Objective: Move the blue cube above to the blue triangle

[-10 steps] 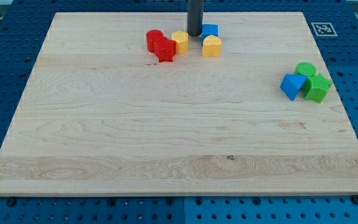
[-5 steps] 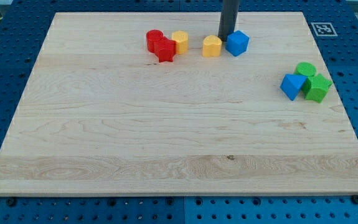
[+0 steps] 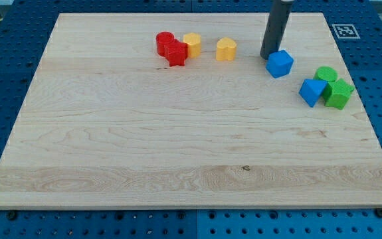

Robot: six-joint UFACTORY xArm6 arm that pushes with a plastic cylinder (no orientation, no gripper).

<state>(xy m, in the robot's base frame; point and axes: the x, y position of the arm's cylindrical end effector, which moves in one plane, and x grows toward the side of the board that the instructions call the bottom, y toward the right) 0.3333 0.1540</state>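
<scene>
The blue cube lies on the wooden board at the upper right. My tip touches its upper left side. The blue triangle lies lower right of the cube, a short gap away, against the green blocks.
A green cylinder and a green star-shaped block sit right of the blue triangle. A yellow block and another yellow block lie at the top centre, with two red blocks to their left.
My tip has moved right and down the view, pushing the blue cube from beside the yellow blocks toward the blue triangle. The other blocks have stayed put.
</scene>
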